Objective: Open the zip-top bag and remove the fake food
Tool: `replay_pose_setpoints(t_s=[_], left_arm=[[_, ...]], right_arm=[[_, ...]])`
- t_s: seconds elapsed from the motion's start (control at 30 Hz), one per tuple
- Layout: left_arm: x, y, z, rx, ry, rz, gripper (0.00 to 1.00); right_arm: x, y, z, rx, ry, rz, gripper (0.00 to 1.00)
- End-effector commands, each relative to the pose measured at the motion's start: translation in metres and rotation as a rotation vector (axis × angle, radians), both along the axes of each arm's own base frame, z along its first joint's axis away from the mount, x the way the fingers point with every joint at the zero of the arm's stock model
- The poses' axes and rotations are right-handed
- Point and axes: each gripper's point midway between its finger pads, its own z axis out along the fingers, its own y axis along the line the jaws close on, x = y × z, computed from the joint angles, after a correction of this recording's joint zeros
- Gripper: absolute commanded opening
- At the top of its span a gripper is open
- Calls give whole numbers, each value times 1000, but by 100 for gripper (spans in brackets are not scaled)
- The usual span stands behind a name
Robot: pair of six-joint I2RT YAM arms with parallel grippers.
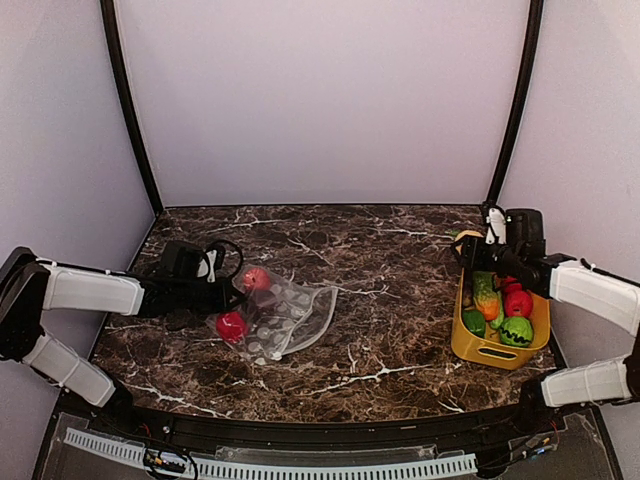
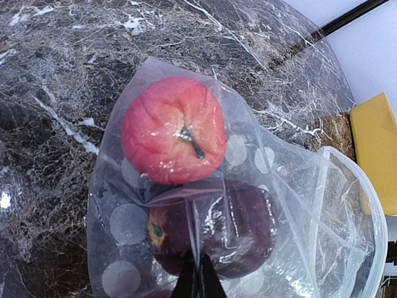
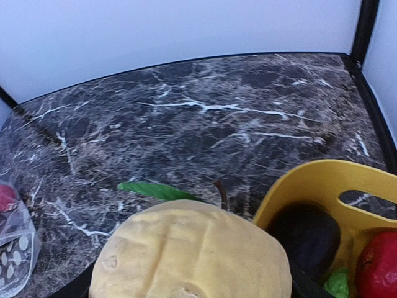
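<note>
Bag (image 2: 298, 205) in left claw's (image 2: 195, 277) pinch; yellow fruit (image 3: 192, 248) in right claw's (image 1: 471, 246), leaf (image 3: 155, 190) plainest wrist-side.

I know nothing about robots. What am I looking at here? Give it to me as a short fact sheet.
left hand: shut, pinching the zip-top bag
in the bag: red fruit, maroon fruit, second red fruit
right hand: holding a yellow fruit beside the yellow basket
in the basket: red, green and orange toys
surface: dark marble table
</note>
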Motion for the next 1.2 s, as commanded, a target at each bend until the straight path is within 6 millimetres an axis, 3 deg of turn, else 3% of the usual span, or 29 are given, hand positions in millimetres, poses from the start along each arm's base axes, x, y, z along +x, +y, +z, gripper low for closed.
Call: replay_pose_setpoints(t_s=[0.0,0.1,0.23,0.43,0.53,0.8,0.9,1.07,1.17], left_arm=[[4,-2,3,-10,2,-1,1],[5,-2,5,-4,-2,-2,1],[6,-1,5,3,-1,-1,1],[6,-2,3,-1,6,0,1],[6,-2,5,-3,4,0,1],[5,-4,5,-17,11,-5,1],[5,-5,5,-21,12,-5,1],[6,-6,7,-30,10,-5,1],[5,-7,7,-34,15,-10,1]], right_arm=[[6,-46,-10,-21,71,-131,58],[4,-69,-19,-18,93,-192,59],[0,-83,-36,-37,131,-229,68],[4,-91,-44,-64,149,-248,88],[8,-88,-35,-61,126,-225,98],[4,-20,20,-60,-35,48,99],[-15,26,33,-14,-101,231,97],[-47,94,10,-13,-116,472,93],[-59,123,-8,-32,-91,545,91]])
